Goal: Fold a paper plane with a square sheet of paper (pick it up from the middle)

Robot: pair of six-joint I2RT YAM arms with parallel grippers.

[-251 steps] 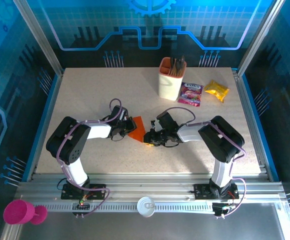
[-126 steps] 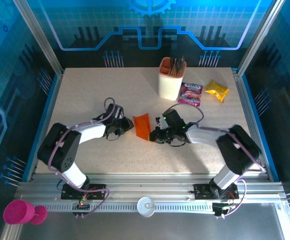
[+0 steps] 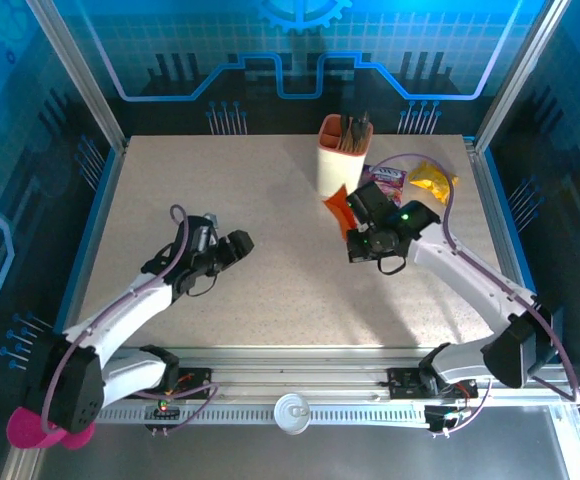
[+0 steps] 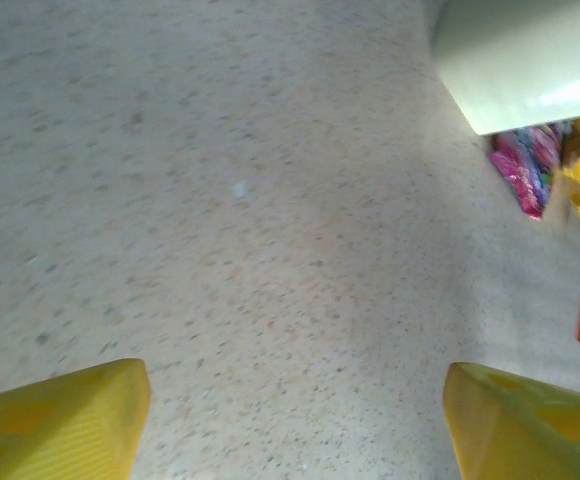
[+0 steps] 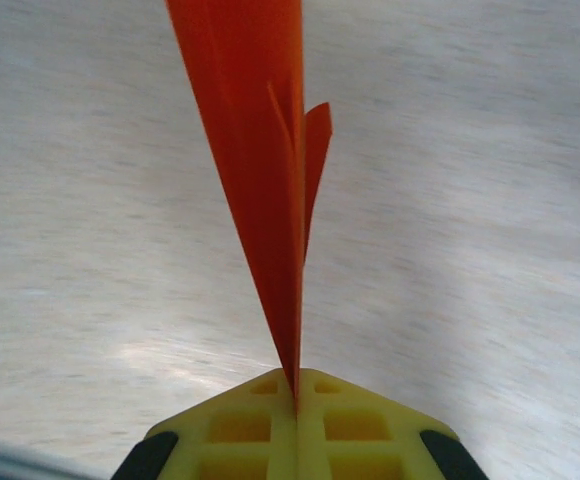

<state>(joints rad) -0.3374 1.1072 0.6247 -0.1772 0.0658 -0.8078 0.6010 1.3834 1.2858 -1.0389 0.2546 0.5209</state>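
L gripper point(image 3: 232, 247) was nearest, left of centre. Jaws were wide apart w/ nothing in them. Its wrist cam had both yellow fingers point(image 4: 60, 420) spread over bare speckled worktop point(image 3: 270, 300).

R gripper point(image 3: 354, 224) was further out, right of centre, clamped tight on the paper plane point(image 3: 338, 207). Wrist cam saw the paper plane edge-on, pinched along its fold. The layers splayed a bit away from the gripper and one flap stuck off to the right. It looked clear of the worktop, but couldn't confirm height.

Behind it, the plane's far end sat just beside the peach cup point(image 3: 342, 165); couldn't tell if touching. Pink packet point(image 3: 383, 183) and yellow packet point(image 3: 433, 180) were further back-right.

My read: folding looked done, so the step was carry and set down.
- Keep the pinch on the fold, no re-grip mid-air. Paper's thin, so any slip opens the layers.
- Back off from the cup first, or the tip will likely bend on it.
- Swing towards the bare centre of the worktop, away from the packets.
- Lower it flat-ish and slow, and open only once it's resting.
- Park L gripper out of the path. It's open, so it could pin the paper plane down if the flap springs.
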